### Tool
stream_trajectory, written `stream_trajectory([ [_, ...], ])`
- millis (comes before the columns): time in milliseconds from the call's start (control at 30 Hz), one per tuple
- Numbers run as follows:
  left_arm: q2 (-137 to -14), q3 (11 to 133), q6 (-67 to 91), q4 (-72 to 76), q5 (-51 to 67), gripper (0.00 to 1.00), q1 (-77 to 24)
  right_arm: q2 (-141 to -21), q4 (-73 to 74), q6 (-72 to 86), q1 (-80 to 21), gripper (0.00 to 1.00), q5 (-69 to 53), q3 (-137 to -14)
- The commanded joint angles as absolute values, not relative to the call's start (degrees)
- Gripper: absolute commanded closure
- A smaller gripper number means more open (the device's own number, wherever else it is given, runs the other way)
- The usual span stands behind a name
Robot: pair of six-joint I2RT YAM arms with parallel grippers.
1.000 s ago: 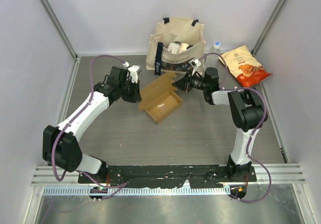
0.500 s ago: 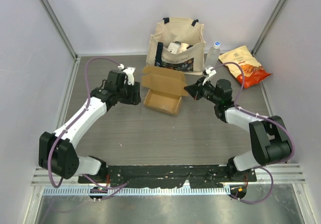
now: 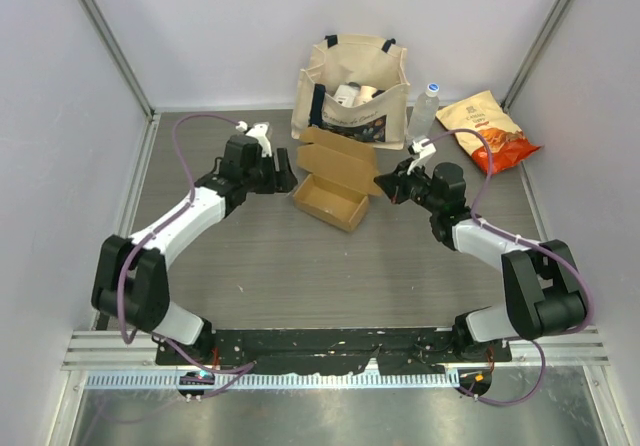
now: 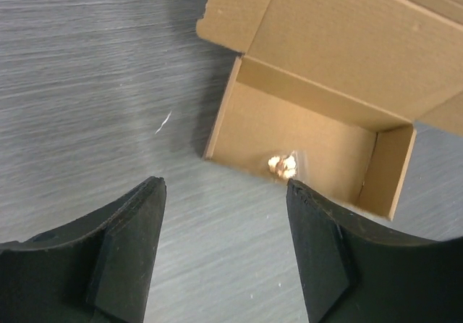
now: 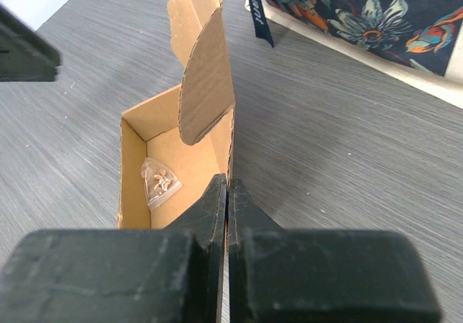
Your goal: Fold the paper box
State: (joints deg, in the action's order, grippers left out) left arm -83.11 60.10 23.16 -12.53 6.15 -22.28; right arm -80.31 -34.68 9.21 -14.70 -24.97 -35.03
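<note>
The paper box (image 3: 333,180) is a brown open tray with its lid flap standing up at the back, in the middle of the table just in front of the tote. A small clear bag of bits (image 5: 160,182) lies inside it. My right gripper (image 3: 384,188) is at the box's right side, shut on the right edge of its raised lid. My left gripper (image 3: 284,178) hovers just left of the box, open and holding nothing. In the left wrist view the box (image 4: 318,113) lies just beyond the fingertips (image 4: 153,193).
A beige printed tote bag (image 3: 352,91) stands right behind the box, its flowered side (image 5: 376,19) close to the right gripper. A clear bottle (image 3: 426,106) and an orange snack packet (image 3: 487,131) sit at the back right. Grey walls enclose the table.
The left gripper has opened and let go of the box. The right gripper has shut on the right edge of the box's lid, and the box has turned and shifted slightly right.
</note>
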Motion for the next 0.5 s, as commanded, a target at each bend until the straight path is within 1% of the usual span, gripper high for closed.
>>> stream_trajectory([
  [0,-87.96,59.95,26.36,4.46,10.27,0.26,-19.44,-82.35,-35.42,7.82,-14.41,0.99,-30.49,-37.52],
  [33,-88.50,59.59,26.45,6.83,10.63,0.23,-18.81,-83.22,-35.25,7.65,-14.33,0.99,-30.59,-37.70],
  [67,-88.94,59.33,26.89,11.64,10.81,0.21,-18.11,-83.49,-35.51,7.73,-14.41,0.99,-31.02,-37.71],
  [133,-91.31,58.45,28.56,16.67,14.49,0.20,-15.74,-84.63,-35.77,7.82,-14.33,0.99,-31.72,-37.97],
  [167,-92.54,58.71,28.30,20.35,15.98,0.18,-15.21,-84.90,-35.86,7.74,-14.41,0.99,-32.34,-38.14],
  [200,-94.99,60.02,27.60,21.09,17.74,0.18,-14.42,-85.34,-35.95,7.91,-14.41,0.99,-32.69,-38.41],
  [267,-98.16,63.26,26.55,21.97,21.69,0.22,-13.19,-86.39,-36.04,7.82,-14.41,0.99,-33.13,-38.85],
  [300,-99.39,64.41,26.02,21.71,25.45,0.25,-13.01,-86.57,-36.04,7.91,-14.33,0.99,-33.40,-38.93],
  [367,-102.04,66.52,24.18,19.96,28.20,0.30,-12.83,-87.36,-36.12,7.82,-14.15,0.98,-33.31,-39.20],
  [400,-102.39,66.79,23.65,19.17,29.95,0.38,-12.92,-87.45,-36.21,7.91,-14.15,0.99,-33.48,-39.29],
  [467,-100.91,63.92,23.47,20.03,30.94,0.41,-12.83,-87.80,-36.38,8.00,-13.98,0.99,-33.40,-39.46],
])
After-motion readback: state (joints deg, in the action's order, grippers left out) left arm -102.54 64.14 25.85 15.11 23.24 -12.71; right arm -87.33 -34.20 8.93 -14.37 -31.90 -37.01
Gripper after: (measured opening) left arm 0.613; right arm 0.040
